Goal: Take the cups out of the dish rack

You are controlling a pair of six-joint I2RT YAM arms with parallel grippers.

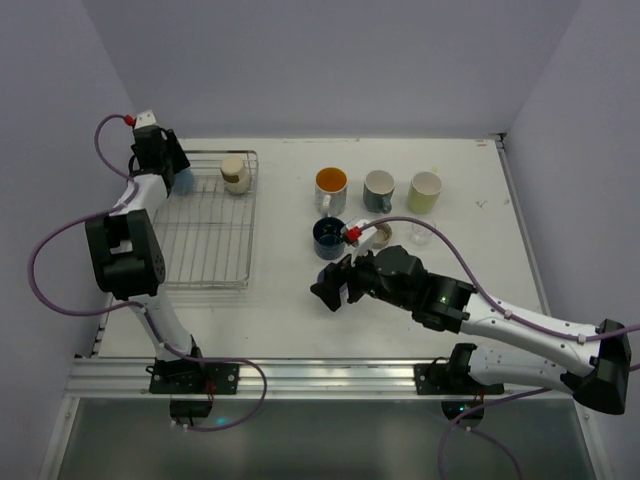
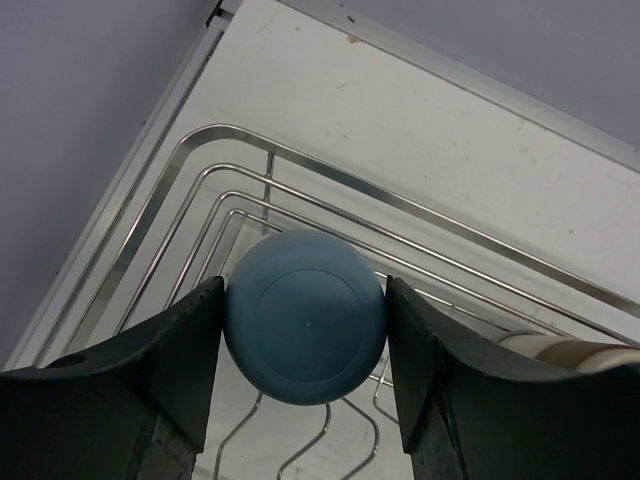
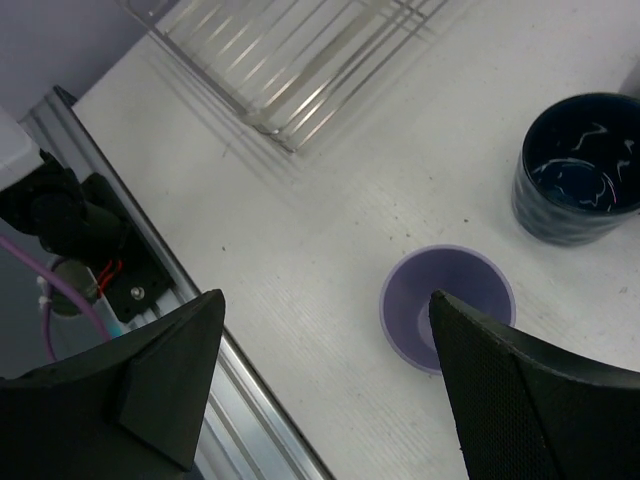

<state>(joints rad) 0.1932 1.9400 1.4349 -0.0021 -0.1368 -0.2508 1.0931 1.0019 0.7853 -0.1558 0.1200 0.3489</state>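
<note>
The light-blue round cup (image 2: pixel 305 335) is clamped by the left gripper (image 2: pixel 305 300) inside the silver wire dish rack (image 2: pixel 330 175). The right gripper (image 3: pixel 325 305) is spread open. A straight vertical lift, clear of the wires, is advised.

Left tool (image 2: pixel 305 297) pinching blue cup (image 2: pixel 305 335); right tool (image 3: pixel 328 305) spread wide.

The white table (image 1: pixel 290 320) in front of me has the silver dish rack (image 1: pixel 251 225) on its left side. At the back, 3 cups stand in a row: an orange-inside cup (image 1: pixel 331 185), a grey cup (image 1: pixel 378 186) and a pale yellow-green cup (image 1: pixel 424 190). A navy cup (image 1: pixel 328 237) stands just in front of the orange one. A tiny clear glass (image 1: pixel 421 236) stands in front of the yellow-green one. A lavender cup (image 3: pixel 447 305) stands near the navy cup, closer to me.
</note>
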